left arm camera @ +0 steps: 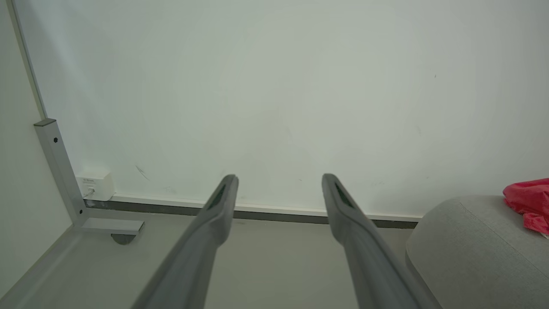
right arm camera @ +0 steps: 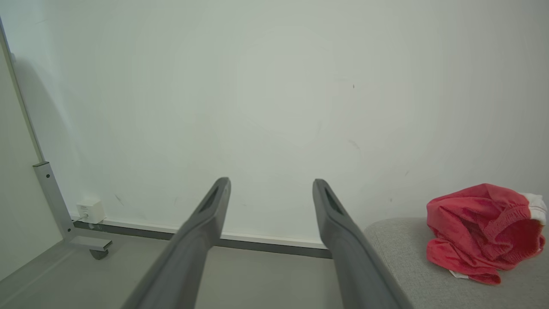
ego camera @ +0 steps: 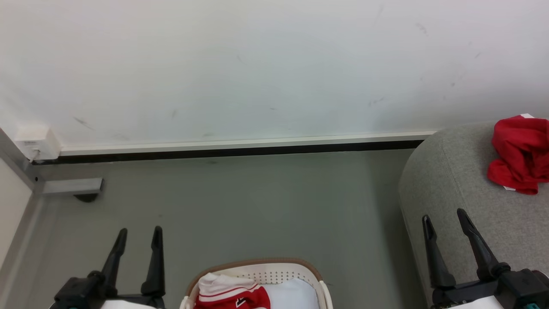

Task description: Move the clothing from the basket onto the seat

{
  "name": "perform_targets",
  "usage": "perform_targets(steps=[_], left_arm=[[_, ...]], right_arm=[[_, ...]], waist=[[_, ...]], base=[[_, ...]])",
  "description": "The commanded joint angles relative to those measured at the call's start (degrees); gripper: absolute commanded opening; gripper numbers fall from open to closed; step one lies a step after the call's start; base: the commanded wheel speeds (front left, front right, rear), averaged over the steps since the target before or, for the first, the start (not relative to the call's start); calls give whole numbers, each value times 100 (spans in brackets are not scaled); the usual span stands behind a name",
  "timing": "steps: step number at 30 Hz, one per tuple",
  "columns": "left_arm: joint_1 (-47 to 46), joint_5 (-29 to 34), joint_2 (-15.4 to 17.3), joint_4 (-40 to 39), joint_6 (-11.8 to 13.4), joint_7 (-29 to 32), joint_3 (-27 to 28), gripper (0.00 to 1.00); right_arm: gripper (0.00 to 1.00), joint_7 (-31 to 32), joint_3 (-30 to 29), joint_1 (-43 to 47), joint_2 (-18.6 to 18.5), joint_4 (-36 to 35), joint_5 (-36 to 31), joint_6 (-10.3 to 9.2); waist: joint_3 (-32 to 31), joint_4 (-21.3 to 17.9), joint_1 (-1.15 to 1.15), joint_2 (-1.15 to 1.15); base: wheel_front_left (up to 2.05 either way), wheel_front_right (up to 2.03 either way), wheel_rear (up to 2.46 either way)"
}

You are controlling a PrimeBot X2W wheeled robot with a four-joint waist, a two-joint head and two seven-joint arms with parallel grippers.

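Your left hand (ego camera: 140,231) and right hand (ego camera: 443,215) stand wide, empty. Crumpled red clothing (ego camera: 517,154) tops the grey fabric seat (ego camera: 446,180); the perforated basket (ego camera: 279,272), cropped, seemingly holds more.

basket (ego camera: 257,261) cut off below

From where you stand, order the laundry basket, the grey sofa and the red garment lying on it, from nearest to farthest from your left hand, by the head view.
1. Laundry basket, just right of the left hand.
2. Grey sofa, well over at the right.
3. Red garment, on the sofa, farther right.
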Motion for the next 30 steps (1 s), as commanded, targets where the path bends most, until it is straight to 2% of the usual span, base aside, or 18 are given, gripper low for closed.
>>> perform_targets(steps=[1,7,13,23,27,30], left_arm=[[-8,58,-24,25,-41,-4,54,100],[-222,200,-118,122,-256,-4,53,100],[-687,362,-19,501,-461,8,-127,100],[-1692,538,70,1852,-757,353,-555,100],[-2139,671,77,2347,-875,285,-814,100],[-2442,764,227,2799,-959,246,-1068,100]], right_arm=[[100,-7,12,-79,10,21,7,-14],[100,-13,246,-367,-93,42,-32,-14],[100,-30,86,-596,-62,-94,-78,-15],[100,-56,-160,-974,38,-328,-136,-15],[100,-55,-243,-1164,59,-499,-156,-15],[100,-55,-165,-1415,63,-572,-216,-15]], waist=[[11,-34,0,0],[286,-184,0,0],[829,-311,0,0],[1883,-561,0,0],[2343,-668,0,0],[2728,-800,0,0]], base=[[0,0,0],[0,0,0],[0,0,0],[0,0,0],[0,0,0],[0,0,0]])
